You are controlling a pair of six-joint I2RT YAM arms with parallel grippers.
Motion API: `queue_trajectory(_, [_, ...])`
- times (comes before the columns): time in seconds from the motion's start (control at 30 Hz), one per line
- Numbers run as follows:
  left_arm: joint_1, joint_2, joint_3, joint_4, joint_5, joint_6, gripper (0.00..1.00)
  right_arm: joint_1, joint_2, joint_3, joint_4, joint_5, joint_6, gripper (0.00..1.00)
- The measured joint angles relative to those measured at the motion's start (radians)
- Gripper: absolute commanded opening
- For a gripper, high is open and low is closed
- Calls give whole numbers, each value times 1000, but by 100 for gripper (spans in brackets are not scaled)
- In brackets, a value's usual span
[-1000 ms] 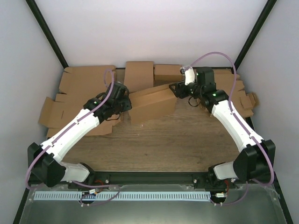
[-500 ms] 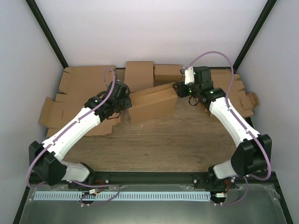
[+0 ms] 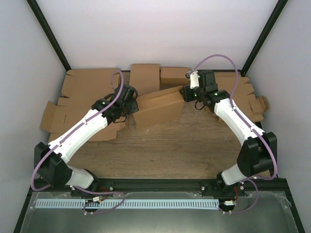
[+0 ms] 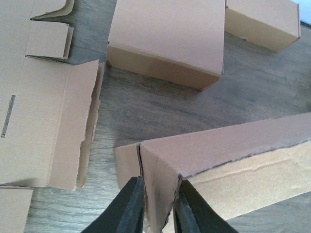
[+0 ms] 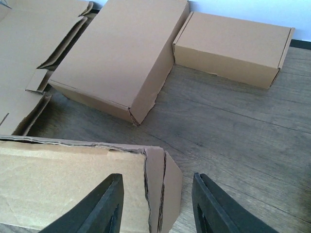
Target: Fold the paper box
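From above, the paper box sits half-formed in the middle of the wooden table, lying at a slant with its right end farther back than its left. My left gripper is at the box's left end and my right gripper is at its right end. Behind the paper box stand a folded box and a smaller box. Flat blanks lie spread along both sides of the table.

In my left wrist view, my fingers stand narrow on either side of the raised corner of the paper box. The left gripper is closing around that folded cardboard edge, not yet pinching it. The folded box is beyond, the smaller box is at the top right, and a flat blank lies on the left.

In my right wrist view, my fingers stand well apart, straddling the end of the paper box. Its end flap sits between the pads of the right gripper. Bare table shows between that flap and my right-hand finger, so I have no grip on it there. My other finger overlaps the box's long wall, and I cannot tell whether it touches. The folded box and the smaller box stand side by side beyond.
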Motion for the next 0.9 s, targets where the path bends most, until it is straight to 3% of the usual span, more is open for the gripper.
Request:
queue_trajectory(0.27, [0,7,22,-7,-14,4,17,0,11,3,8,0,-5,33])
queue_trajectory(0.47, [0,9,37,-12,-19,8,7,0,23,15,11,-3,-14,26])
queue_trajectory(0.67, [0,11,40,-18,-26,19,4,0,32,24,13,-12,-16,1])
queue_trajectory(0.9, [-1,12,40,-16,-26,20,4,1,36,30,8,-19,-23,1])
